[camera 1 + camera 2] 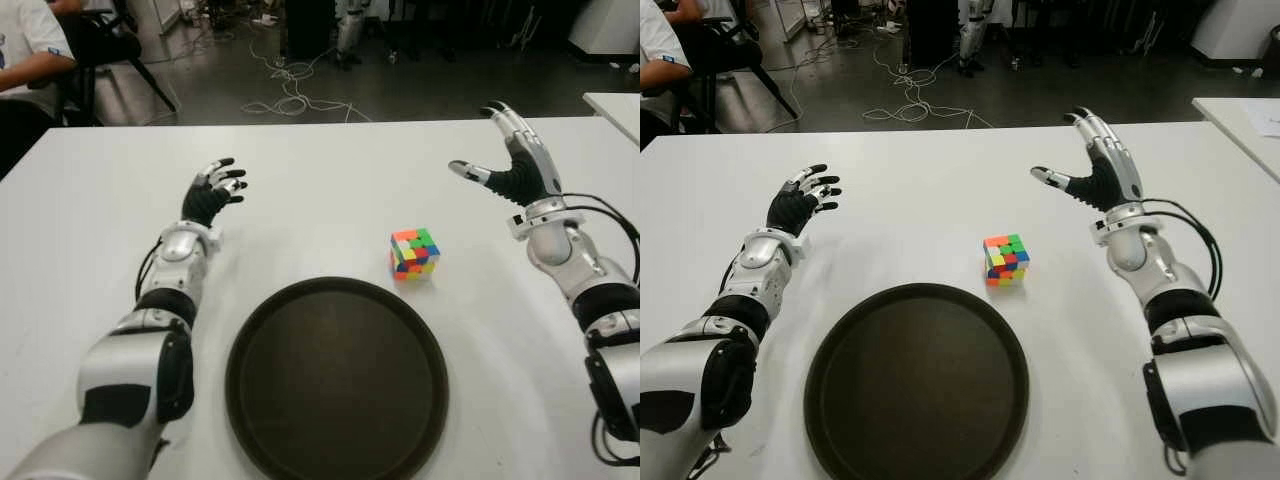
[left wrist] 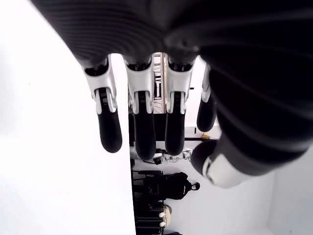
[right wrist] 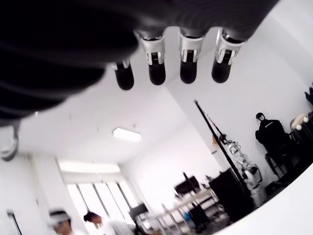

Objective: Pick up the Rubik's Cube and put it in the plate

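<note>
In the left eye view the Rubik's Cube (image 1: 414, 254) sits on the white table (image 1: 320, 170), just off the dark plate (image 1: 336, 378) at its 1 o'clock edge. The right hand (image 1: 510, 160) is raised at about 2 o'clock from the cube, well apart, fingers spread and thumb out, holding nothing. The left hand (image 1: 212, 194) shows at 11 o'clock of the plate, fingers loosely fanned, empty.

In the left wrist view its fingers (image 2: 109, 128) hang straight and apart.

In the right wrist view four fingertips (image 3: 157, 71) stand separated against the ceiling.
</note>
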Robot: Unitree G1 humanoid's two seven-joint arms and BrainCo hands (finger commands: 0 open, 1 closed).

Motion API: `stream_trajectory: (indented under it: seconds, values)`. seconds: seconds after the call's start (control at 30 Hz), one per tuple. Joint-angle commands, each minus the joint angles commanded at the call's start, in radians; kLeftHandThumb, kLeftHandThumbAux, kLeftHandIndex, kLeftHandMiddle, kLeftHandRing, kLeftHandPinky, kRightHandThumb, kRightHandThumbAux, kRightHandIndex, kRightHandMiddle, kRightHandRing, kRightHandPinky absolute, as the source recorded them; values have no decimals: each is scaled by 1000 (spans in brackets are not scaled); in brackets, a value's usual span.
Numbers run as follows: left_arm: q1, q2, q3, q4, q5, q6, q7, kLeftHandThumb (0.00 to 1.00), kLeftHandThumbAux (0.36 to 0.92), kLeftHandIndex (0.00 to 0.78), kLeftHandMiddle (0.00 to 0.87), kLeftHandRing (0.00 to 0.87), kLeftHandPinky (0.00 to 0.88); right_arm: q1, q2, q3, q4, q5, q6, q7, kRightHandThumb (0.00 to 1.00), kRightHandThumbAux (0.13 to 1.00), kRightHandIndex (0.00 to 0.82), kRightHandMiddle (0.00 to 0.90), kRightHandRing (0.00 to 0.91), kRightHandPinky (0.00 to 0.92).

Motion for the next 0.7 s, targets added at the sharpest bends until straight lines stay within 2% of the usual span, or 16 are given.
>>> stream_trajectory:
  seconds: [0.23, 0.37, 0.53, 0.7]
  values:
    - [1, 0, 1, -1, -1, -4, 0, 451, 710, 201, 289, 280, 305, 19, -24, 33, -52, -29, 46, 14, 110, 298, 0, 0, 0, 19]
    - [2, 0, 3, -2, -4, -8, -2, 468, 714, 210, 294, 283, 312, 27, -24, 54, -79, -40, 64, 27, 62, 331, 0, 0, 0, 19]
    - [1, -1, 5, -3, -6, -11, -4, 495, 713, 215, 297, 288, 319, 60, -5, 88, -182, -77, 142, 55, 8, 335, 0, 0, 0, 44]
    - [1, 0, 3, -3, -3, -11, -3, 491, 716, 208, 291, 282, 312, 87, -22, 90, -267, -74, 205, 135, 1, 338, 0, 0, 0, 39]
